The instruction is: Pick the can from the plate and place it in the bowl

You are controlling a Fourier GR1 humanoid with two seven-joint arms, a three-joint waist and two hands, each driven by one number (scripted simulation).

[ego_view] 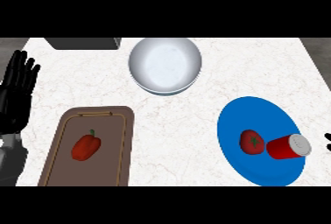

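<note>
The left hand (pixel 18 94) stands at the view's nine o'clock edge, resting there with its fingers straight and spread, pointing toward twelve o'clock. It holds nothing and touches nothing on the counter (pixel 174 127). Of the right hand (pixel 328 142) only black fingertips show, poking in at the three o'clock edge just beside the plate; how far open it is cannot be told, and it does not reach the can.

The can (pixel 288 147), red with a pale grey lid, lies tipped on its side on the blue plate (pixel 249 113), at the plate's four o'clock part, its lid end turned toward three o'clock. A tomato (pixel 252 142) with a green stem sits on the same plate just at the can's nine o'clock side, touching or nearly touching it.

The bowl (pixel 165 65), pale grey-white, sits at twelve o'clock on the counter, well apart from the plate. At seven o'clock a brown tray (pixel 127 144) carries a red bell pepper (pixel 85 147). A dark box (pixel 82 43) shows at eleven o'clock, cut by the edge.
</note>
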